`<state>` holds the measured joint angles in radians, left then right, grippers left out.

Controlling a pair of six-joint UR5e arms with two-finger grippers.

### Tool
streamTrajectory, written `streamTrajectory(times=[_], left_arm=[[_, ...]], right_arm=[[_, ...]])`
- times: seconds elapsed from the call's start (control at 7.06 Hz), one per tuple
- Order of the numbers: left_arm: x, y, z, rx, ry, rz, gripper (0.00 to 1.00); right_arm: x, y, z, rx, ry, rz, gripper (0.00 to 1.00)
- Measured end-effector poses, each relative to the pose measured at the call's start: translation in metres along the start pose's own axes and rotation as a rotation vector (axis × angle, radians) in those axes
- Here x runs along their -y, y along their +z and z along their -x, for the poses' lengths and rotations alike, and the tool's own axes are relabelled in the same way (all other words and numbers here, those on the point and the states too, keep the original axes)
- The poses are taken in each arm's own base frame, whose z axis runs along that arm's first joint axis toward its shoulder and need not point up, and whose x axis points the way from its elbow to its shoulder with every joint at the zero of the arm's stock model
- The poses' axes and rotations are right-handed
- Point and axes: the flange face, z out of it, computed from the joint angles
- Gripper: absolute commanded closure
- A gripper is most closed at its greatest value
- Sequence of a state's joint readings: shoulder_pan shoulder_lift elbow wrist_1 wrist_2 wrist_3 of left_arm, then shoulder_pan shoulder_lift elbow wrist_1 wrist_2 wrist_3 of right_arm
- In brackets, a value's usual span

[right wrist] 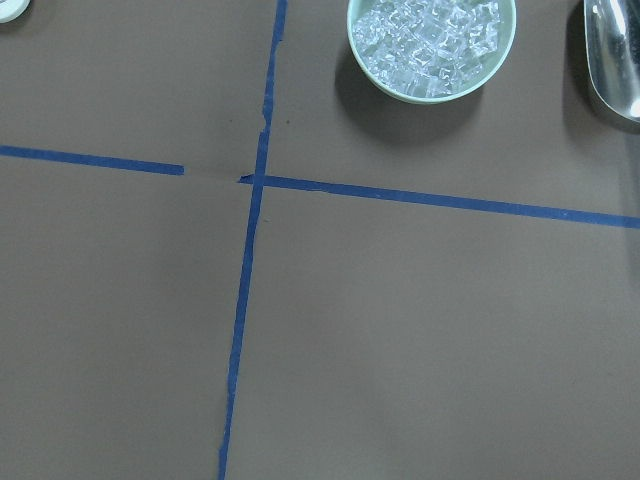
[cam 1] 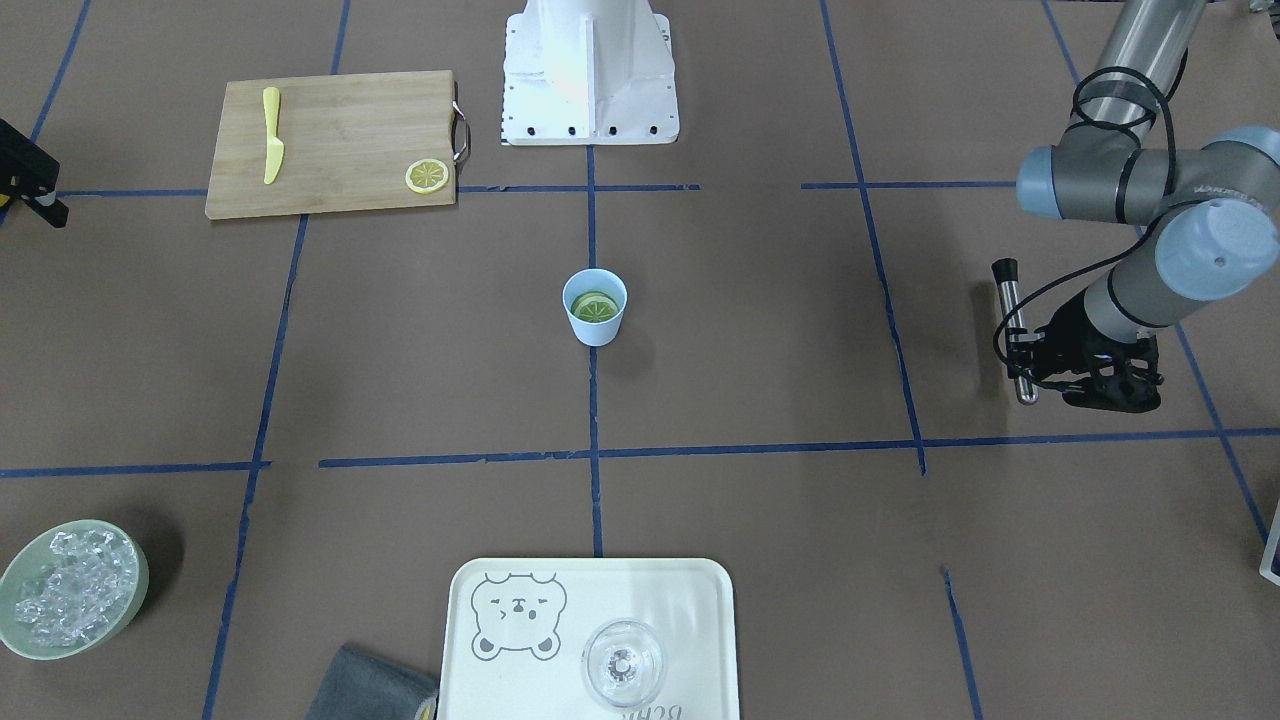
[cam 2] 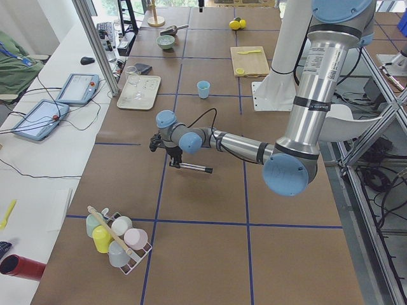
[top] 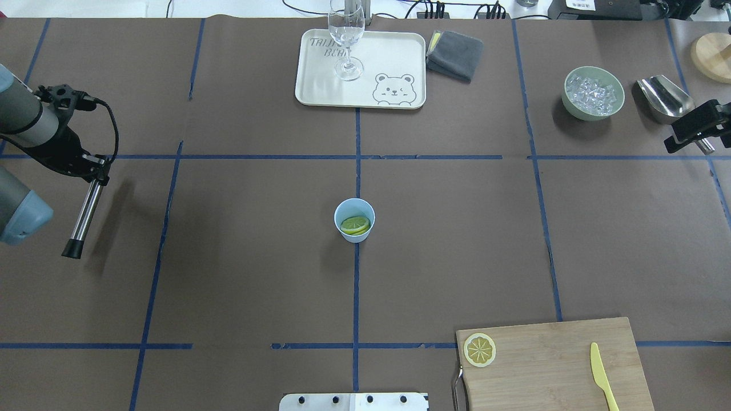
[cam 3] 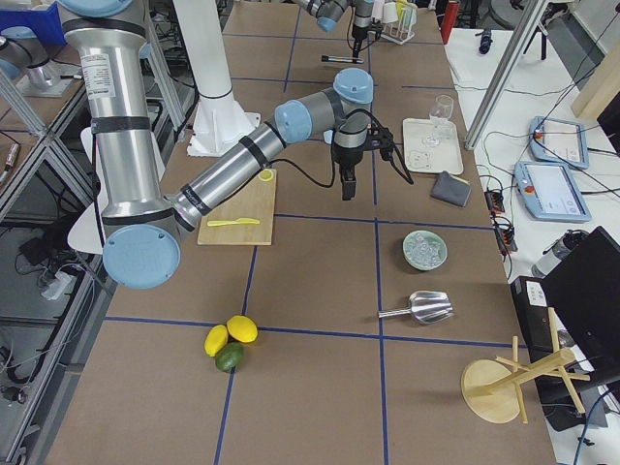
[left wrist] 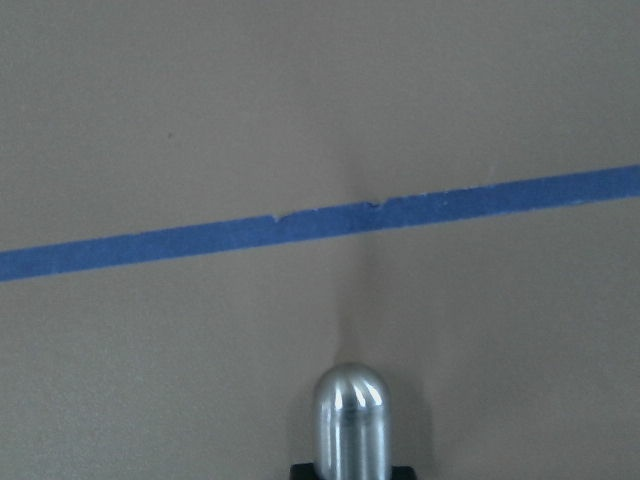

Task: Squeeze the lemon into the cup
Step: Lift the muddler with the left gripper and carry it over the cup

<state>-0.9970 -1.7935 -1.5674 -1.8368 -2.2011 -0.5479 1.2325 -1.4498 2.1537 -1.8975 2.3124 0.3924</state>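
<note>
The light-blue cup (top: 354, 235) stands at the table's middle, also in the front view (cam 1: 597, 333). Lemon slices (top: 354, 224) lie inside it (cam 1: 595, 307). Another lemon slice (top: 479, 349) lies on the wooden cutting board (top: 548, 365). My left gripper (top: 85, 165) is far to the cup's left, shut on a metal rod with a black tip (top: 84, 214); the rod's rounded end shows in the left wrist view (left wrist: 352, 420). My right gripper (top: 694, 128) hangs at the far right near the ice bowl; I cannot tell whether it is open or shut.
A yellow knife (top: 602, 377) lies on the board. A tray (top: 320, 85) with a clear glass (top: 346, 40) and a grey cloth (top: 455, 54) are at the far edge. A pale-green bowl of ice (top: 593, 93) and a metal scoop (top: 662, 97) sit far right.
</note>
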Motion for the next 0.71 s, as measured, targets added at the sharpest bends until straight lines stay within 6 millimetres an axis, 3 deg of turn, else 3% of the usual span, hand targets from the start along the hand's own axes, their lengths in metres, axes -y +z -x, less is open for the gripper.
streamTrajectory(times=[0.42, 0.57, 0.71], left_arm=[[-0.001, -0.137, -0.074, 0.111, 0.103, -0.35, 1.0], [-0.005, -0.163, -0.109, 0.131, 0.129, -0.452, 1.0], [-0.006, -0.173, -0.153, 0.125, 0.173, -0.515, 1.0]], right_arm=[[-0.005, 0.007, -0.018, -0.014, 0.029, 0.018, 0.0], [-0.007, 0.012, -0.025, -0.02, 0.039, 0.028, 0.0], [-0.009, 0.015, -0.032, -0.024, 0.051, 0.037, 0.0]])
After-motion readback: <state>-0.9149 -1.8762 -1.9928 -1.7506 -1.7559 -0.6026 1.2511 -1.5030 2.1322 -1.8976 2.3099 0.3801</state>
